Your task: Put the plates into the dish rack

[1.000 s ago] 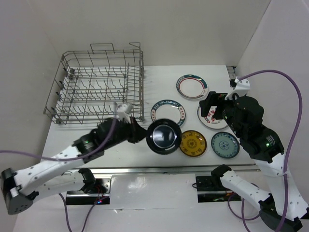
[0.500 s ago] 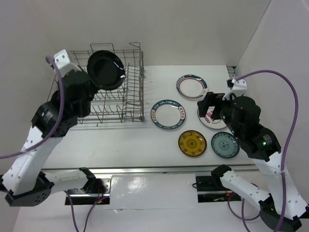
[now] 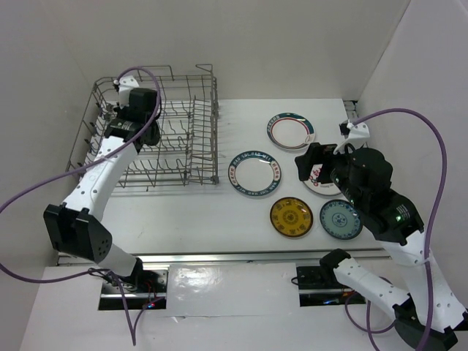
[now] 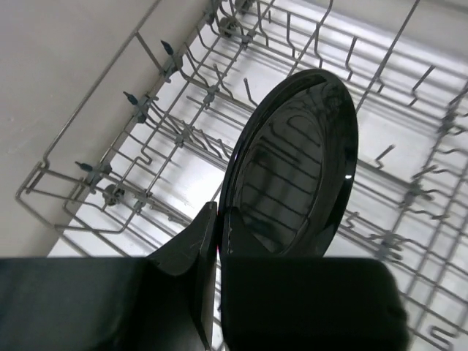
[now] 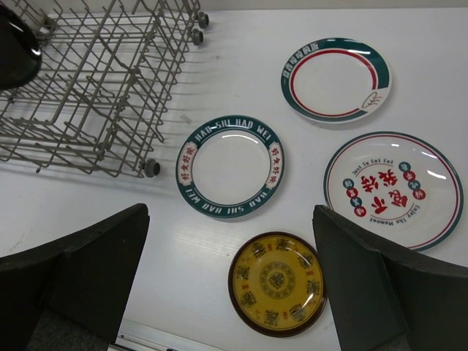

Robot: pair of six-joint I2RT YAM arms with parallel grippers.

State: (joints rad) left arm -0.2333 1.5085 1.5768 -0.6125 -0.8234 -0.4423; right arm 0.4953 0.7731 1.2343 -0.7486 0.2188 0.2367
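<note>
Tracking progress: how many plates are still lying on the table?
5: green-rimmed plate at the back, lettered plate beside the rack, red-patterned plate on the right, yellow plate and teal plate at the front. None seem hidden.

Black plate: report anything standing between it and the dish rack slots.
Nothing visible does. The left claw holds the black plate on edge over the dish rack, and only the rack's own bare wire tines lie below it.
</note>
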